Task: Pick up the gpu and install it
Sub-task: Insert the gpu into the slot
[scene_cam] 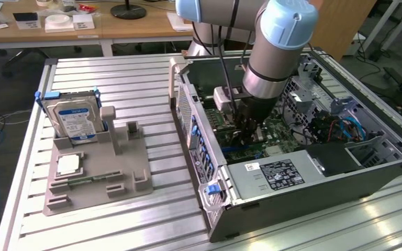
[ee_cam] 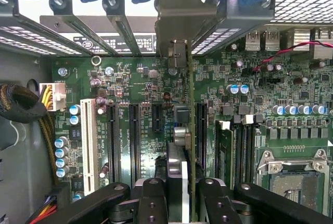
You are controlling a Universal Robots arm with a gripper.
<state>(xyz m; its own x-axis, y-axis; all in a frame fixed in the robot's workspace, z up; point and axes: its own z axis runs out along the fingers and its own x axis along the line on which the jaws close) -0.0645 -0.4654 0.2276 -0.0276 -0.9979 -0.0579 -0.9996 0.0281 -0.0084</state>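
My gripper [ee_cam: 181,188] is shut on the gpu [ee_cam: 183,125]. I see the card edge-on, with a thin green board edge and a dark cooler body. It stands upright over the motherboard [ee_cam: 140,78], between the black expansion slots. Its pale metal end bracket [ee_cam: 182,11] reaches the rear slot openings of the case. I cannot tell whether the card's edge sits in a slot. In the exterior view the arm reaches straight down into the open computer case [scene_cam: 208,136], and the gripper [scene_cam: 246,128] is low over the green board inside.
A white slot [ee_cam: 88,141] and the CPU socket [ee_cam: 294,177] flank the card. Cables [ee_cam: 21,104] lie at one side. Outside the case, a grey fixture [scene_cam: 117,178] holds a blue-labelled hard drive [scene_cam: 75,117] and a silver chip [scene_cam: 68,164]. The power supply [scene_cam: 278,175] fills the case's near end.
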